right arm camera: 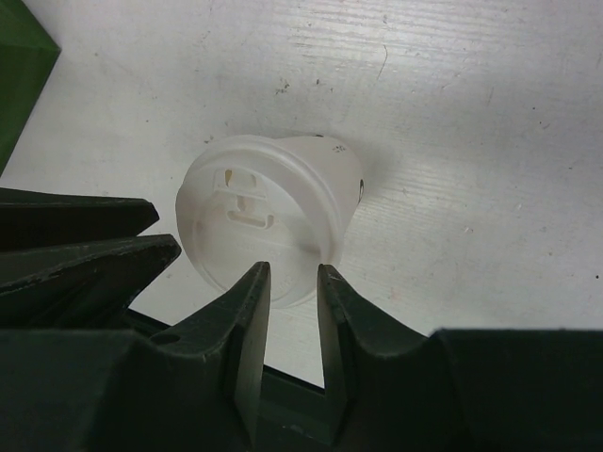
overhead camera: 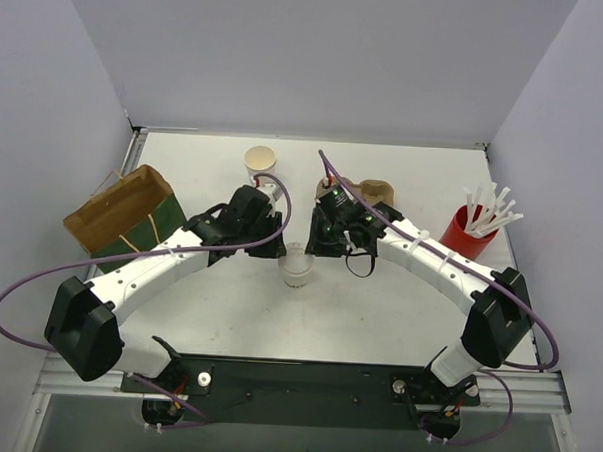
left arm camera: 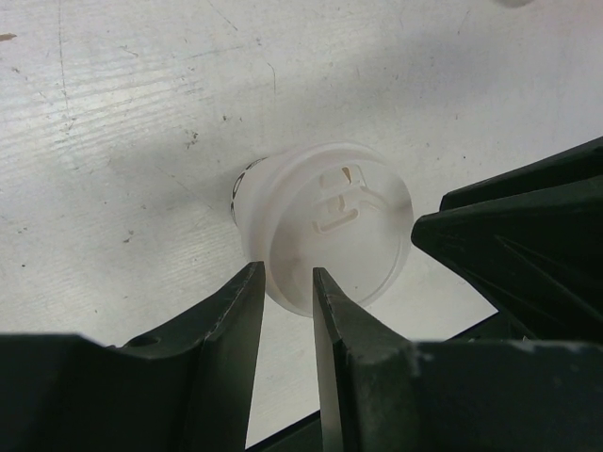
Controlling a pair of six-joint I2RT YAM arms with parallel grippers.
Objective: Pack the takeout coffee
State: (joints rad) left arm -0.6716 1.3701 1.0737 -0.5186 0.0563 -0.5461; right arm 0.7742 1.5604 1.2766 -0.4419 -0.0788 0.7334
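The takeout coffee (overhead camera: 297, 267), a small white paper cup with its round white lid on, stands upright on the table between my two arms. My left gripper (overhead camera: 279, 247) hovers just to its upper left. In the left wrist view the lidded cup (left arm camera: 325, 226) sits past the tips of that gripper (left arm camera: 289, 273), whose jaws stand a narrow gap apart with only table between them. My right gripper (overhead camera: 318, 249) is at the cup's upper right. The right wrist view shows the cup (right arm camera: 268, 217) beyond the gripper (right arm camera: 294, 271), which is open by a small gap and holds nothing.
A brown and green paper bag (overhead camera: 122, 218) stands open at the left. An open paper cup (overhead camera: 259, 162) is at the back, a brown cardboard carrier (overhead camera: 368, 192) behind the right gripper, and a red cup of white straws (overhead camera: 468, 233) at the right.
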